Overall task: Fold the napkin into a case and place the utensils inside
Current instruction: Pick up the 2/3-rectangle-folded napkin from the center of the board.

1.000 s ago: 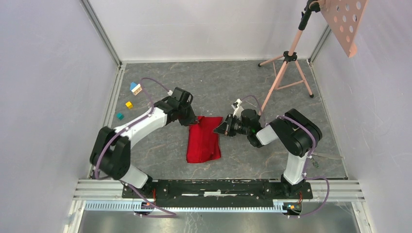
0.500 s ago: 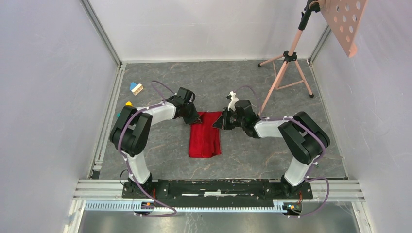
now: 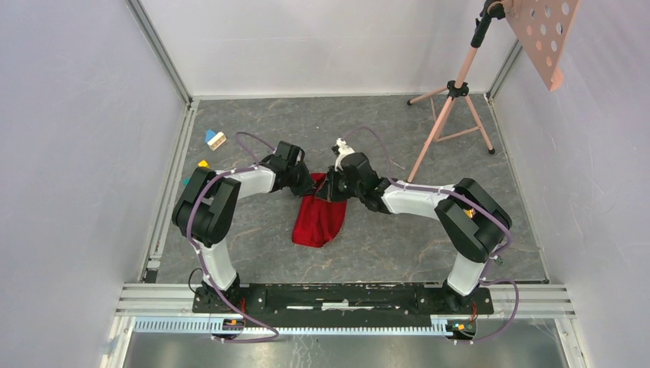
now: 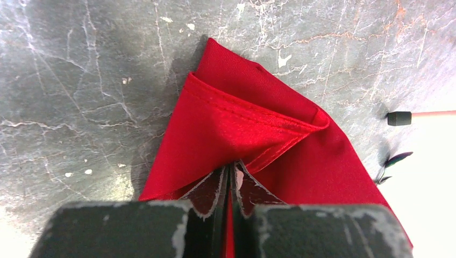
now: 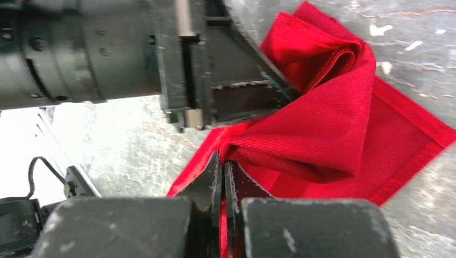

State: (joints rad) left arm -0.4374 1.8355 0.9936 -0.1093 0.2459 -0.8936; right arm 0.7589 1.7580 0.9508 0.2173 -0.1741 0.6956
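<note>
Left wrist shows the left hand clamped on thin red napkin (hemmed, creased), right hand likewise.

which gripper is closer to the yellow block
Left. The left gripper is shut on the napkin's far edge on the side towards the yellow block. The right gripper grips the napkin's right side just beyond it.

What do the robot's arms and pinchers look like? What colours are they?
The left arm and right arm have white tube links and chunky black joints, with thin purple cables looping alongside. The left gripper and right gripper are black, with flat dark fingers scuffed pale at the edges.
</note>
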